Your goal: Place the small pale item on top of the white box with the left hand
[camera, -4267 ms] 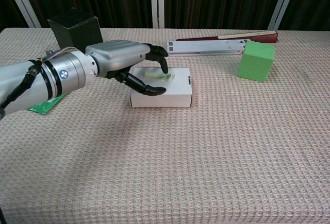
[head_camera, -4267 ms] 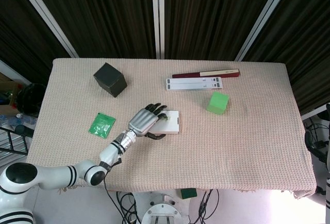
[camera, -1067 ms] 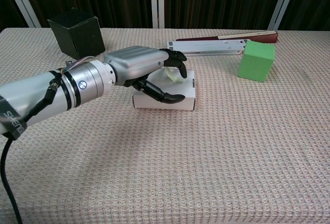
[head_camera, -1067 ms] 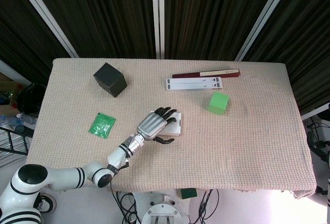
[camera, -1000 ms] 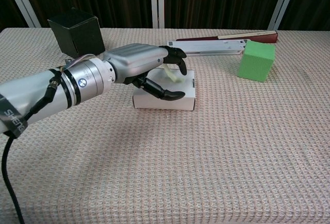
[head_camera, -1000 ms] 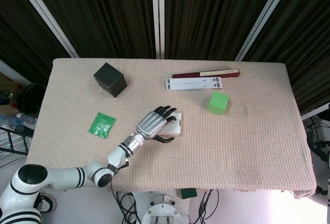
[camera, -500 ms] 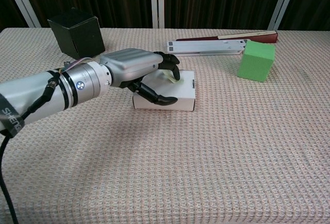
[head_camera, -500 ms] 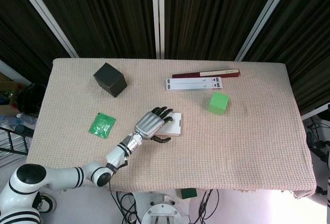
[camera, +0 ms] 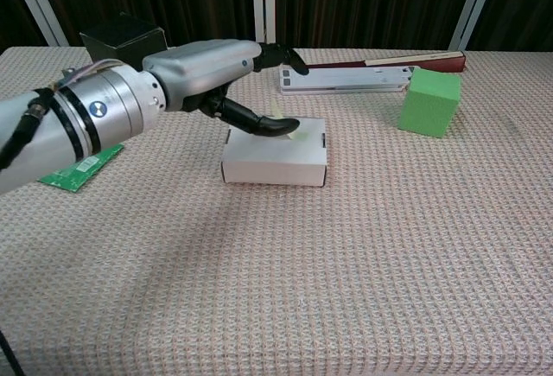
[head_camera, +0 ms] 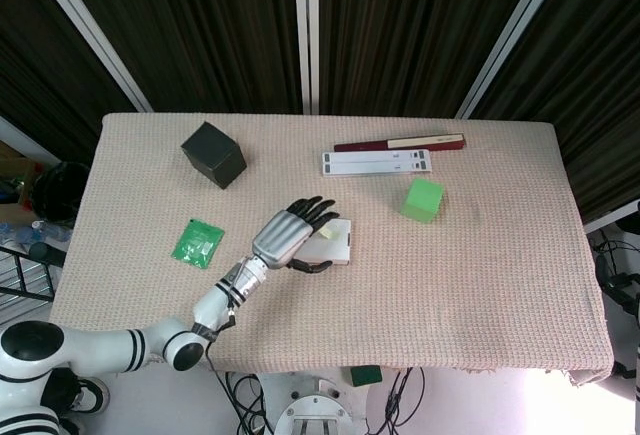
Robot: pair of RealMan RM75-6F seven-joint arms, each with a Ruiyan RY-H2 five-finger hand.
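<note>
The white box (head_camera: 338,246) (camera: 275,162) lies flat near the middle of the table. The small pale item (head_camera: 325,233) (camera: 297,132) rests on the box's top, toward its far side. My left hand (head_camera: 285,235) (camera: 226,78) hovers above the box's left part with its fingers spread and nothing in its grasp. In the chest view the dark thumb crosses in front of the item; I cannot tell whether it touches it. My right hand shows in neither view.
A black cube (head_camera: 213,154) (camera: 125,47) stands at the far left and a green packet (head_camera: 198,242) lies near the left edge. A green cube (head_camera: 422,199) (camera: 429,101) sits right of the box. A long white strip (head_camera: 377,162) and a dark red book (head_camera: 400,142) lie behind.
My left hand has lifted off the box, its fingers opening. The pale item has stayed on the box top.
</note>
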